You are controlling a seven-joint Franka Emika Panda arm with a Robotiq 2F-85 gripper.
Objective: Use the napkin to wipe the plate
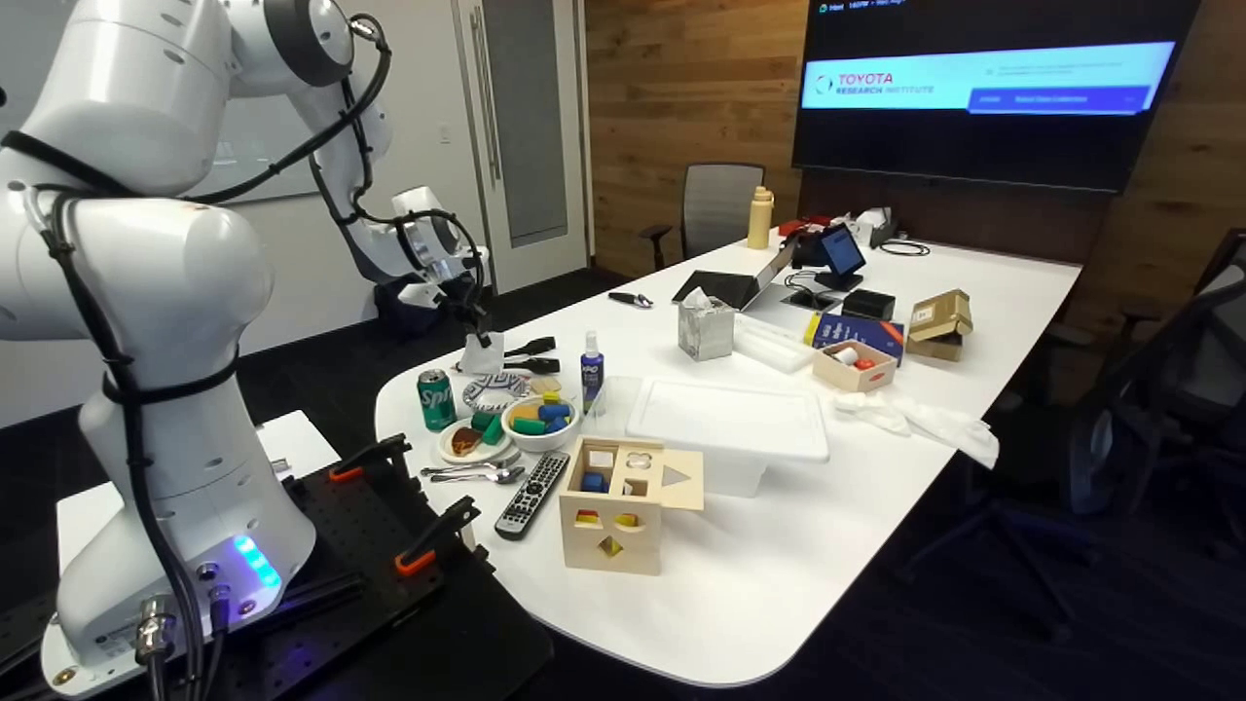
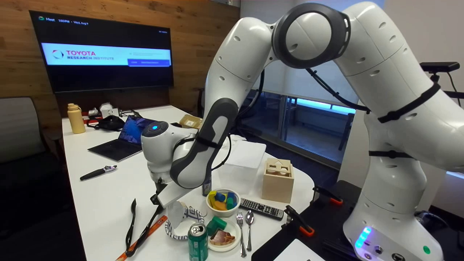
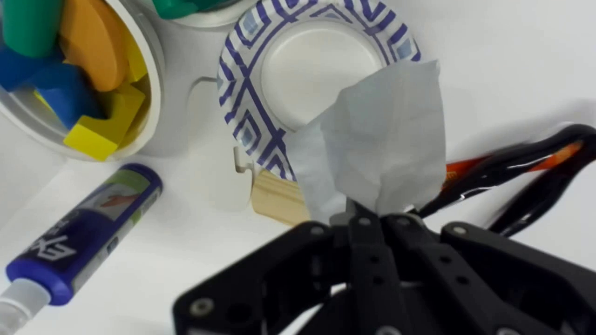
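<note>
Napkin (image 3: pixel 386 139) in claw (image 3: pixel 381 218), pointing down, long axis roughly upright

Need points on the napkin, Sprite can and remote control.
Napkin (image 3: pixel 379 144): wrist view, middle of the visible sheet.
Sprite can (image 1: pixel 436 400): in an exterior view, lettered side.
Remote control (image 2: pixel 261 208): in an exterior view, middle of the button face.

- napkin (image 3: pixel 384 139): pinched end hidden in gripper (image 3: pixel 382 217); covers part of patterned dish (image 3: pixel 302 70), wrist view
- white plate (image 3: pixel 214 19), near a rounded corner of the table (image 1: pixel 798 545): mostly cut off, wrist view
- tongs (image 3: pixel 521 156): blurred, cut off right, wrist view
- spray bottle (image 3: pixel 91 230): nozzle cut off left, wrist view
- wooden box (image 1: pixel 611 531) near table edge: contents mostly hidden
- screen (image 1: pixel 993 83) past far table edge: small print unreadable, both exterior views
</note>
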